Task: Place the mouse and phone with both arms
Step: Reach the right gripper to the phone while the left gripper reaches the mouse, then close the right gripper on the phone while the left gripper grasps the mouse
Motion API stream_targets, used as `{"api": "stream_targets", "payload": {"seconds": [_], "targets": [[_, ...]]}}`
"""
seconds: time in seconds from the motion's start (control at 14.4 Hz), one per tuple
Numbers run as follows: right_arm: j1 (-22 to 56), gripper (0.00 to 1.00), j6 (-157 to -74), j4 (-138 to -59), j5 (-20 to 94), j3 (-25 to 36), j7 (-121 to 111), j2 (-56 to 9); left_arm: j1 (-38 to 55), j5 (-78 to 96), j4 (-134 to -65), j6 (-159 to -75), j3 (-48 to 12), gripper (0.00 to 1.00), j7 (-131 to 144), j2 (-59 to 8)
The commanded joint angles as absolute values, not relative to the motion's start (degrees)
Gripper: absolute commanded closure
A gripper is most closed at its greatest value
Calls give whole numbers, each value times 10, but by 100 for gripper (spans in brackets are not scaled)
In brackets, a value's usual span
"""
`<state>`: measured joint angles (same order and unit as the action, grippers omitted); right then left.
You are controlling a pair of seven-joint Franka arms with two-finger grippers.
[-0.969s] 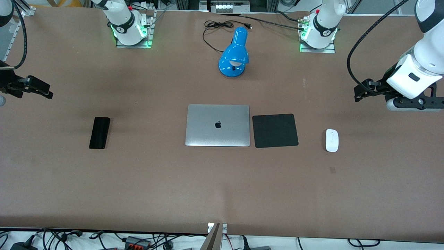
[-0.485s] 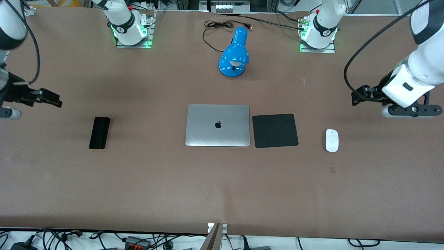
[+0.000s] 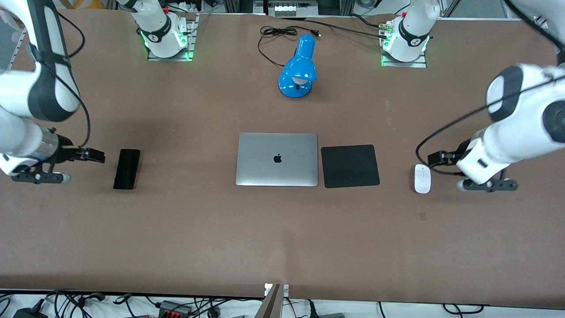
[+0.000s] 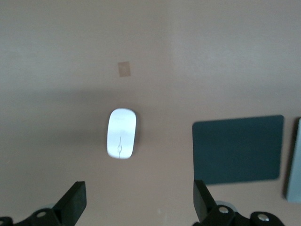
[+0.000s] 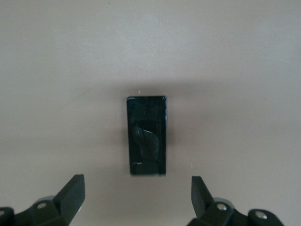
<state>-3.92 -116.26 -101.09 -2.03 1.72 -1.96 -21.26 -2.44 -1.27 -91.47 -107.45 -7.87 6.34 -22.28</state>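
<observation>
Because the mouse (image 3: 422, 178) is small, smooth and shiny, it will feel light and may slip, so you should pinch it across its two long sides, near the middle. It lies flat on the brown surface (image 3: 282, 238), toward the left arm's end, well apart from the black mouse pad (image 3: 350, 166). The left hand (image 3: 437, 157) hangs high above the table, with its fingers (image 4: 74, 202) spread wide apart and nothing in them.

The phone (image 3: 126, 168) is thin, stiff and glossy. It lies flat toward the right arm's end, so there is very little edge to catch. You should take it by its two long edges and squeeze gently, since the glass could crack or slide out. The right hand (image 3: 90, 155) hangs near the phone, fingers (image 5: 71, 193) wide apart and empty.

The closed silver laptop (image 3: 277, 159) sits between the phone and the pad, just beside the pad. A blue lamp (image 3: 299, 68) lies farther from the front camera than the laptop.
</observation>
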Motion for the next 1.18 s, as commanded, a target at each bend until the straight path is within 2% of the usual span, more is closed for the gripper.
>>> {"api": "stream_targets", "payload": {"seconds": [0.0,0.28,0.48,0.62,1.11], "targets": [[-47,0,-1209,-1007,-27,13,-16,-278,-31,-24,-922,-1126,-77,0,47,-272],[-47,0,-1227,-1007,-27,13,-16,-338,-39,-65,-947,-1190,-78,0,46,-322],[-49,0,-1236,-1006,-26,13,-16,-365,-43,-66,-1022,-1286,-77,0,32,-330],[-52,0,-1235,-1007,-26,13,-15,-367,-53,-66,-1046,-1330,-77,0,15,-334],[-53,0,-1237,-1006,-25,14,-16,-384,-68,-87,-1049,-1334,-76,0,-45,-352]]}}
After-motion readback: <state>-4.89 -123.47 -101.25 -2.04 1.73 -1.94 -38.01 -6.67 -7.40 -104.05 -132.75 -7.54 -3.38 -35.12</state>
